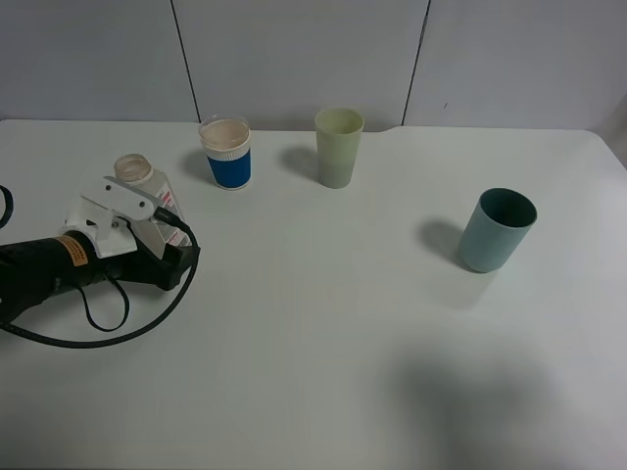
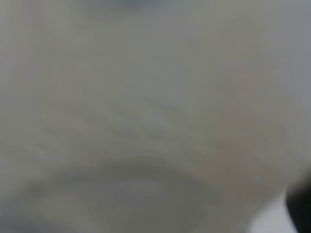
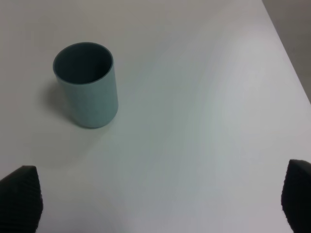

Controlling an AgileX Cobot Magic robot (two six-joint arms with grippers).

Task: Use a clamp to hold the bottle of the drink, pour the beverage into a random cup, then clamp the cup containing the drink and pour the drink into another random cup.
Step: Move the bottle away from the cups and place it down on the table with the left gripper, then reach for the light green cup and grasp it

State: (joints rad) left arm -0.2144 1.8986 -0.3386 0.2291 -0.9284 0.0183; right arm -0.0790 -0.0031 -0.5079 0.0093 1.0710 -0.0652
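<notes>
The clear bottle stands at the left of the table with its wide neck open. My left gripper reaches in low from the left, with its jaws around the bottle's lower body. The left wrist view is filled by the blurred bottle, so it does not show how tight the jaws are. The beverage is out of view. The pale yellow-green cup stands upright at the back middle. The blue-and-white cup stands to its left, close behind the bottle. My right gripper is open with nothing between its fingers.
A teal cup stands upright on the right side of the table, and the right wrist view shows this teal cup ahead of the fingers. A black cable loops from the left gripper back beside the left arm.
</notes>
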